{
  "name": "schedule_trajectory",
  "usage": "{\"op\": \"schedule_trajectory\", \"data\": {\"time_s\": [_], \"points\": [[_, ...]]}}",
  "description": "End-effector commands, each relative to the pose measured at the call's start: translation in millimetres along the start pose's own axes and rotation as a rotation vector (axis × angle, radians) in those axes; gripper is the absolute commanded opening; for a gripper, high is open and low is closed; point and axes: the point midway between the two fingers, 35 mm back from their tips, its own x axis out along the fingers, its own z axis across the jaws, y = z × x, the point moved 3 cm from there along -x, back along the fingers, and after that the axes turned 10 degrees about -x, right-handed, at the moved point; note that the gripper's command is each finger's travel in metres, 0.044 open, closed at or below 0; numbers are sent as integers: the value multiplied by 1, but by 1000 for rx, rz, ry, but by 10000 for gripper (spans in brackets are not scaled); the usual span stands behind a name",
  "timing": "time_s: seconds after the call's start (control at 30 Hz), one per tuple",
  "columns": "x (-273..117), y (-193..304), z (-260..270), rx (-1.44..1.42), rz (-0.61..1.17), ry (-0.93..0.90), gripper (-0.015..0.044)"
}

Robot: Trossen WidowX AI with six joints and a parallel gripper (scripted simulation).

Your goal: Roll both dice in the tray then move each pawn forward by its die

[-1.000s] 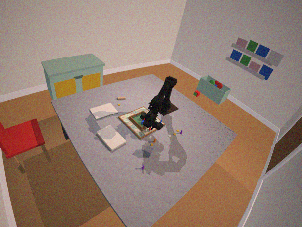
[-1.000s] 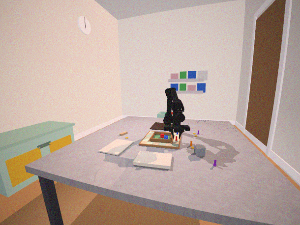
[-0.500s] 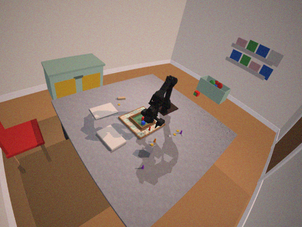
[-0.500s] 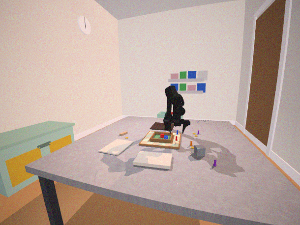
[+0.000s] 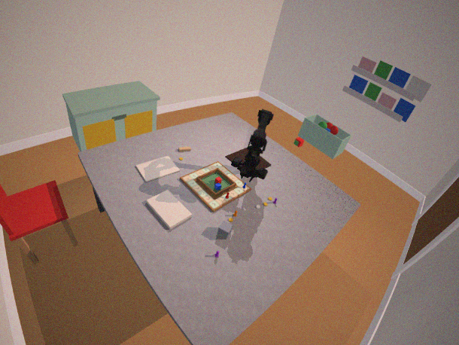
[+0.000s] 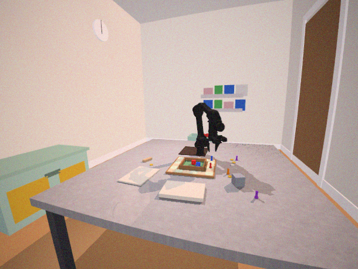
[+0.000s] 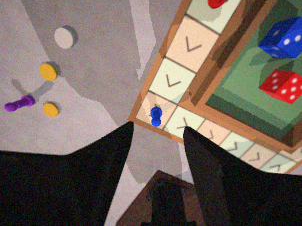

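Note:
My gripper (image 5: 247, 178) (image 6: 212, 150) (image 7: 158, 128) is open and empty, its fingers apart above the board's near-arm corner. The blue pawn (image 5: 244, 185) (image 6: 211, 158) (image 7: 156, 116) stands upright on the corner square, seen between and beyond the fingertips. The red pawn (image 5: 227, 196) (image 6: 210, 165) (image 7: 216, 2) stands on the same side of the board, with two arrow squares between the pawns' squares. The red die (image 5: 218, 180) (image 6: 193, 162) (image 7: 282, 87) and the blue die (image 5: 217, 187) (image 6: 198, 164) (image 7: 282, 39) lie inside the tray (image 5: 206, 190) (image 6: 192, 168).
Purple pawns (image 5: 217, 254) (image 5: 275, 201), an orange pawn (image 5: 235, 213), yellow discs (image 7: 48, 72) (image 7: 51, 109) and a white disc (image 7: 64, 37) lie or stand outside the board. A grey block (image 6: 238, 180), two pale slabs (image 6: 182, 191) (image 6: 139, 175) and a wooden piece (image 6: 147, 160) are also on the table.

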Motion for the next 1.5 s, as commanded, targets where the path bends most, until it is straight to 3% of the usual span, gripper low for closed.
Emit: {"op": "schedule_trajectory", "data": {"time_s": [0.0, 1.37, 1.47], "points": [[3, 12, 3, -13, 5, 4, 200], [60, 15, 3, -13, 5, 4, 200], [60, 15, 3, -13, 5, 4, 121]]}}
